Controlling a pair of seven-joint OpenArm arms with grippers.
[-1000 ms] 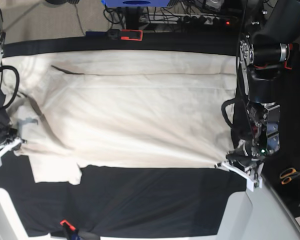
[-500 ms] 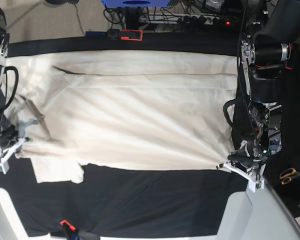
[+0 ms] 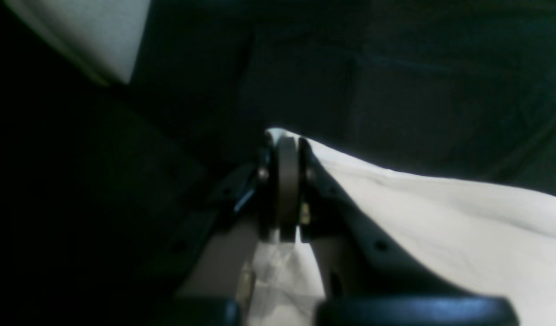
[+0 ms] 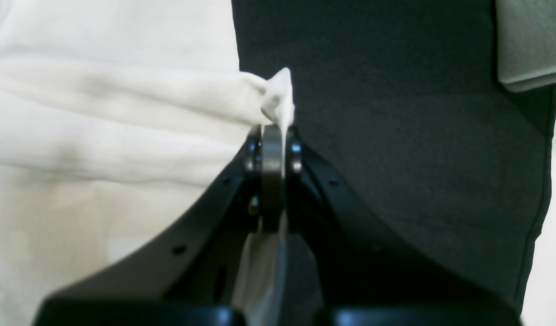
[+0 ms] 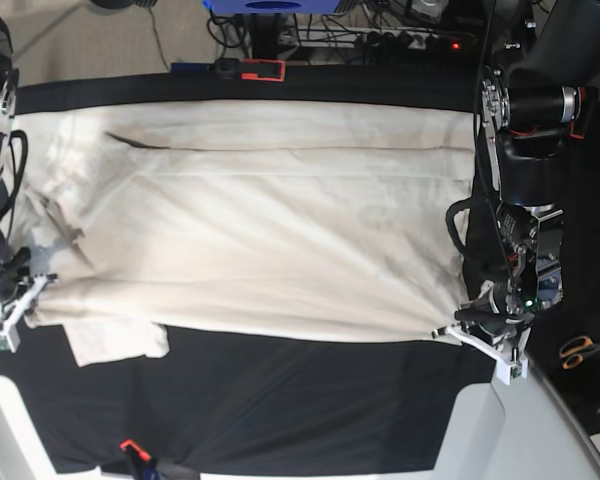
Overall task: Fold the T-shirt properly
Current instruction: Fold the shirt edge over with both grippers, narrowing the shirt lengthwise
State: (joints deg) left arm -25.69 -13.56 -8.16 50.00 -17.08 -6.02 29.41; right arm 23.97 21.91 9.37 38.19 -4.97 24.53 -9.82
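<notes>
- Counter (image 5: 280,410): draped in black cloth, spanning nearly the whole base view, bare along the near side and in a strip at the far edge.
- T-shirt (image 5: 270,220): cream, spread wide over the far half of the counter, reaching from one arm to the other; creased in long lines running toward both near corners, a short flap hanging below the near edge on the base view's left.
- Left arm: dark, standing at the base view's right, reaching down to the T-shirt's near corner there.
- Left end effector (image 5: 480,330): clenched on that corner of the T-shirt; in the left wrist view (image 3: 287,181) pads pressed together with pale fabric (image 3: 441,217) trailing off to the right and a bit bunched behind the pads.
- Right end effector (image 5: 15,300): at the base view's left edge, clamped on the opposite near corner of the T-shirt; in the right wrist view (image 4: 273,167) pads tight together, a small tuft of cloth (image 4: 280,97) sticking up past them, the rest of the garment stretching away to the left over the black cover.
- Scissors (image 5: 580,350): orange-handled, lying off to the base view's far right, well apart from the T-shirt.
- Red clip (image 5: 262,69): at the far counter edge, just beyond the fabric.
</notes>
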